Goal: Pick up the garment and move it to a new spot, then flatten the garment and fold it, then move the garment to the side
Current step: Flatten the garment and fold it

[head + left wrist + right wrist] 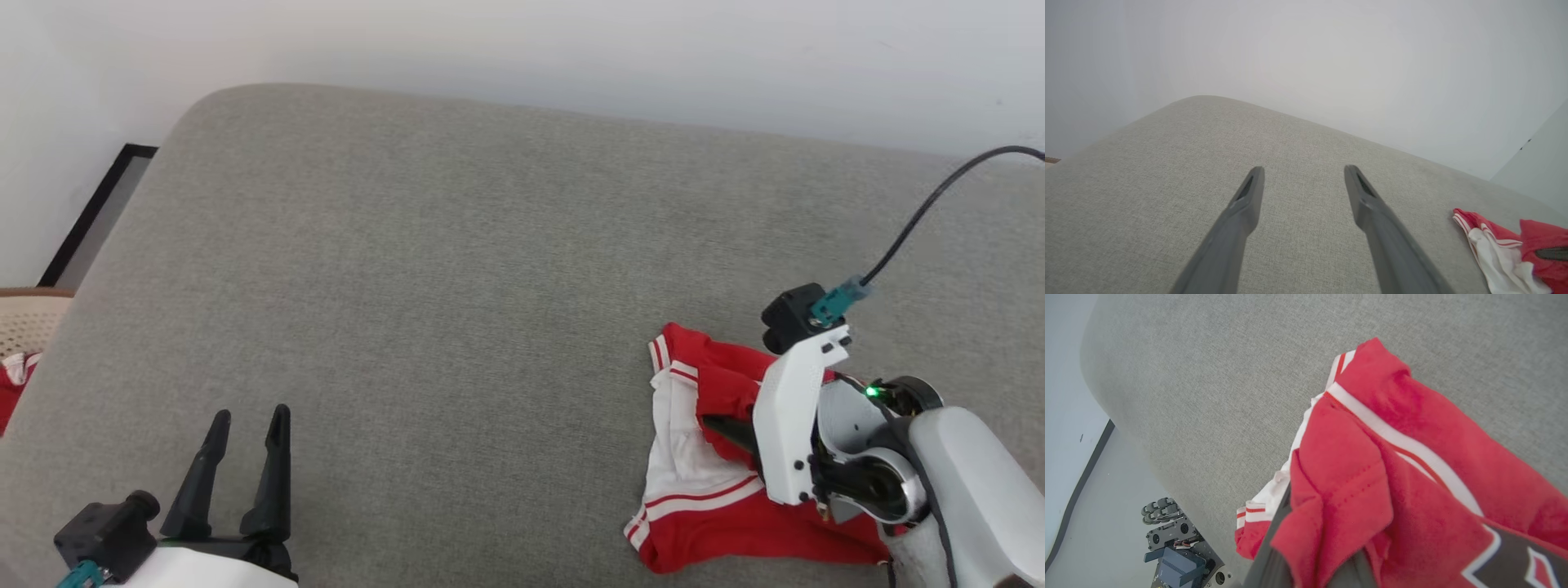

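The garment (pixel 702 490), red with white sleeves and red-white striped trim, lies crumpled at the right front of the grey cushion (pixel 457 269). My right gripper (pixel 720 426) is shut on a red fold of it, pointing left. In the right wrist view the red cloth (pixel 1392 465) drapes over my dark fingers (pixel 1267 559) and hides their tips, and a black white-outlined print shows at the lower right. My left gripper (pixel 251 416) stands open at the lower left, holding nothing, far from the garment. In the left wrist view that gripper (pixel 1303 171) hovers over bare cushion, with the garment (pixel 1498 253) at the right edge.
A white wall rises behind the cushion. At the left edge a woven basket (pixel 28 322) holds some red cloth (pixel 12 384), beside a black-framed panel (pixel 98 212). A black cable (pixel 931 204) runs from my right wrist. The wheeled base (pixel 1175 539) shows on the floor.
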Available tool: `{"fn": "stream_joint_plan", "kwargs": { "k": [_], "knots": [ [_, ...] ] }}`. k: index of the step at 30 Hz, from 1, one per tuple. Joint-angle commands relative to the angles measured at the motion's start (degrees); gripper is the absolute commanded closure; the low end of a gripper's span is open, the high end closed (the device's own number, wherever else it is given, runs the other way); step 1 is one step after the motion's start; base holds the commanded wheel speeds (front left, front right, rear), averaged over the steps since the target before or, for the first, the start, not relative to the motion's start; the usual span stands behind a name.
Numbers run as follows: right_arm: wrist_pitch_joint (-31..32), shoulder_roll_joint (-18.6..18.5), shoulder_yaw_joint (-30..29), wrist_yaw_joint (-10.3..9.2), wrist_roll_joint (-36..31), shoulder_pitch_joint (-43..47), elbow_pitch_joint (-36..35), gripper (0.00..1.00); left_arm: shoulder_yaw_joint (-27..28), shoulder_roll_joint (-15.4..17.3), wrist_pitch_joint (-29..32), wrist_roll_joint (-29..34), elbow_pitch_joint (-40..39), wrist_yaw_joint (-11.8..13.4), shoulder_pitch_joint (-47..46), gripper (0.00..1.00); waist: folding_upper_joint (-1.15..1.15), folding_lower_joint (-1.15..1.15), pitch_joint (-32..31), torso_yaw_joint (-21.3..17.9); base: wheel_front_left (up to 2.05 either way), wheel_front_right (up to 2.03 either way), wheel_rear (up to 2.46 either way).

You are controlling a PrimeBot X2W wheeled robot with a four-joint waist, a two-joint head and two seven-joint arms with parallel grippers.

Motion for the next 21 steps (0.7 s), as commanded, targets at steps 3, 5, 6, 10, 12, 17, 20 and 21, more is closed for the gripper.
{"fn": "stream_joint_plan", "kwargs": {
  "k": [3,5,6,10,12,17,20,21],
  "knots": [
    [-2.21,0.18,2.00,0.00,-0.33,-2.41,3.43,0.62,-0.31,0.12,-0.28,-0.87,0.23,-0.21,-1.20,0.00,0.00,0.00,0.15,0.96,0.00,0.00,0.00],
    [-3.09,-0.08,3.28,0.00,-0.52,-3.58,5.13,0.00,-0.06,0.12,-0.28,-1.18,0.27,-0.21,-1.48,0.00,0.00,0.00,0.19,0.96,0.00,0.00,0.00],
    [-3.09,-0.08,3.28,0.00,-0.52,-3.58,5.13,0.00,-0.06,0.12,-0.28,-1.18,0.27,-0.21,-1.48,0.00,0.00,0.00,0.19,0.96,0.00,0.00,0.00],
    [-3.90,-0.34,4.53,0.00,0.28,-4.88,5.37,0.00,0.64,0.20,-0.28,-1.30,-0.04,-0.21,-1.09,0.00,0.00,0.00,0.09,0.32,0.00,0.00,0.00],
    [-4.08,-0.59,4.87,0.00,0.81,-5.29,4.82,0.00,1.09,0.25,-0.28,-1.47,-0.18,-0.21,-0.77,0.00,0.00,0.00,0.01,-0.21,0.00,0.00,0.00],
    [-5.18,-1.57,4.00,0.00,2.27,-5.37,2.46,0.00,1.95,0.44,-0.28,-1.51,-0.92,-0.21,-0.32,0.00,0.00,0.00,-0.16,-1.67,0.00,0.00,0.00],
    [-6.11,-2.25,2.93,0.00,2.06,-4.87,0.71,0.00,2.36,0.77,-0.28,-1.28,-1.20,-0.21,0.00,0.00,0.00,0.00,-0.31,-2.74,0.00,0.00,0.00],
    [-6.47,-2.48,2.56,0.00,1.94,-4.56,0.15,0.00,2.48,0.82,-0.28,-1.28,-1.30,-0.21,0.04,0.00,0.00,0.00,-0.34,-3.13,0.00,0.00,0.00]
  ]
}}
